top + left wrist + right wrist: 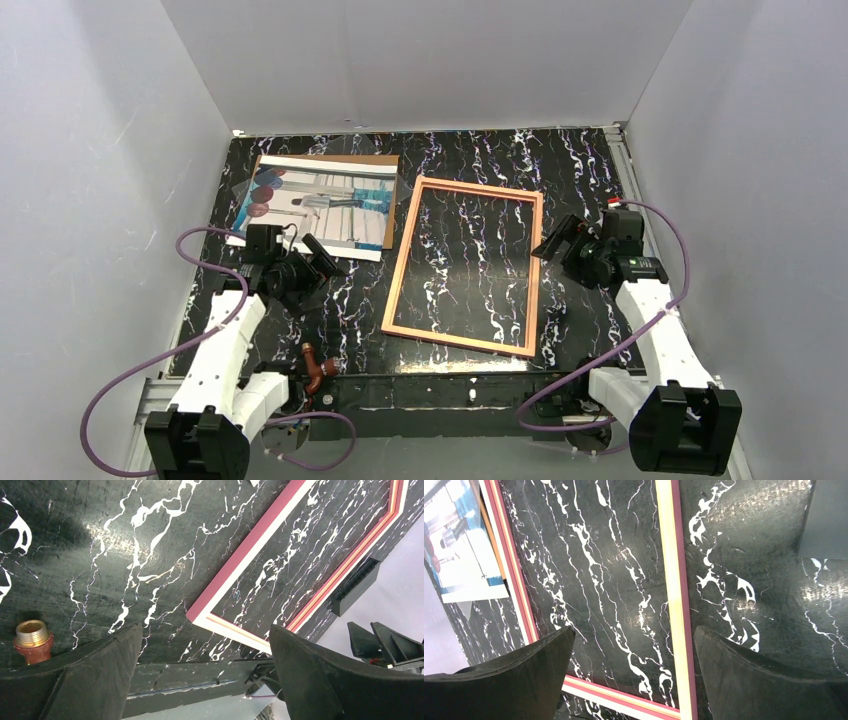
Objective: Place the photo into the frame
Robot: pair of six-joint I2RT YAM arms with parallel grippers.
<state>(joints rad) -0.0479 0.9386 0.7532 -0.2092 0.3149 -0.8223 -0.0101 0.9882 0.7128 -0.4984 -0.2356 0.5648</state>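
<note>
Both pincers hang spread wide, holding nothing: the left pincer point(205, 630) and right pincer point(634, 630) flank the frame point(402, 258), which lies flat mid-counter point(580, 170). Farther back at the left, the photo point(330, 200) lies face up on a brown board point(385, 165).

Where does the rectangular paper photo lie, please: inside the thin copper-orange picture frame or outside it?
Outside. The photo lies on a brown board left of the frame, whose opening shows only marbled tabletop.
</note>
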